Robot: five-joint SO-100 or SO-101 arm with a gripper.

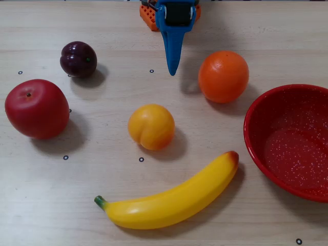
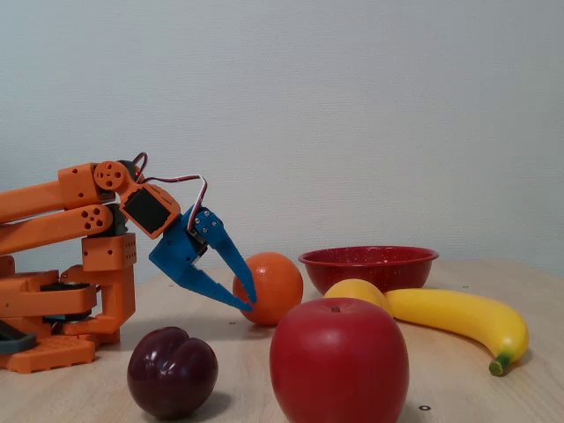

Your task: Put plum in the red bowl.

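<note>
The plum (image 1: pixel 78 59) is a small dark purple fruit lying at the upper left of the overhead view; in the fixed view the plum (image 2: pixel 172 372) sits in the foreground. The red bowl (image 1: pixel 291 140) stands at the right edge, speckled inside and holding nothing; its rim shows in the fixed view as the red bowl (image 2: pixel 368 262). My blue gripper (image 1: pixel 173 70) hangs near the arm's base at top centre, shut and holding nothing, well to the right of the plum. In the fixed view the gripper (image 2: pixel 248 301) points down, its tips just above the table.
A red apple (image 1: pixel 37 108) lies left, below the plum. An orange (image 1: pixel 223 76) sits right of the gripper, a yellow peach (image 1: pixel 151 126) in the middle, a banana (image 1: pixel 171 197) along the front. The orange arm base (image 2: pixel 62 304) stands at the back.
</note>
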